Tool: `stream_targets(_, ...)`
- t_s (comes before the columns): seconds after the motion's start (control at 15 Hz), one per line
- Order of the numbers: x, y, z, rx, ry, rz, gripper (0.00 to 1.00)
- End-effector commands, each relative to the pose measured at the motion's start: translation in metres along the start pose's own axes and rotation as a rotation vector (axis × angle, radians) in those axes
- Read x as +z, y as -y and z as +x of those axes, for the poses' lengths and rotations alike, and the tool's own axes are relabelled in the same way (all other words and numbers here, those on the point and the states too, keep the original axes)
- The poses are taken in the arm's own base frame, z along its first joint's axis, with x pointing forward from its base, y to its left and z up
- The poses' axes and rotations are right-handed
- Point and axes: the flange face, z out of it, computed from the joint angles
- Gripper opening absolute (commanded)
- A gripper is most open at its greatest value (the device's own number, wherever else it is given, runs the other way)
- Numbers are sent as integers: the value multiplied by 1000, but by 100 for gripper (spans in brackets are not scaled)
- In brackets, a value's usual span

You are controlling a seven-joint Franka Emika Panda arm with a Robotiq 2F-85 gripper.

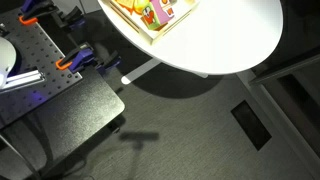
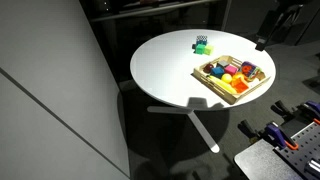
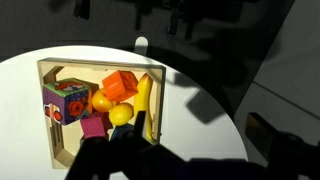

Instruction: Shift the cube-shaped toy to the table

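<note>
I see the cube-shaped toy (image 3: 65,100) in the wrist view, sitting inside the wooden tray (image 3: 100,64) against its left wall, with red, blue and yellow patches on its faces. It is not on the bare top of the table (image 3: 20,115). Beside it in the tray lie an orange block (image 3: 120,85), a yellow ball (image 3: 120,113), a long yellow piece (image 3: 146,105) along the right wall and a magenta piece (image 3: 92,126).

The gripper (image 3: 120,155) shows only as a dark blur along the bottom of the wrist view, above the near end of the tray; I cannot tell whether its fingers are spread or pressed together, and I see nothing held between them.

In an exterior view the tray (image 2: 212,86) rests towards one side of the round white table (image 2: 160,60), and a small green object (image 2: 201,43) stands on the tabletop apart from it. A dark perforated bench (image 1: 40,60) with orange clamps (image 1: 68,64) stands next to the table (image 1: 230,40).
</note>
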Motion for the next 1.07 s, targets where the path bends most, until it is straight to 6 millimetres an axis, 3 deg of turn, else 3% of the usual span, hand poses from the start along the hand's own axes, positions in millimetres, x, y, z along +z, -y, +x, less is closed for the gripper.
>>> stream_targets(0.0,0,0,0,0,1,0,100)
stream_targets(0.27,-3,-3,3,13,-1,-10,100)
stream_targets(0.67,-15,-32,23,115,-16,-42,100)
stream_targets(1.0,-4,-58,41,192,27,-81,100)
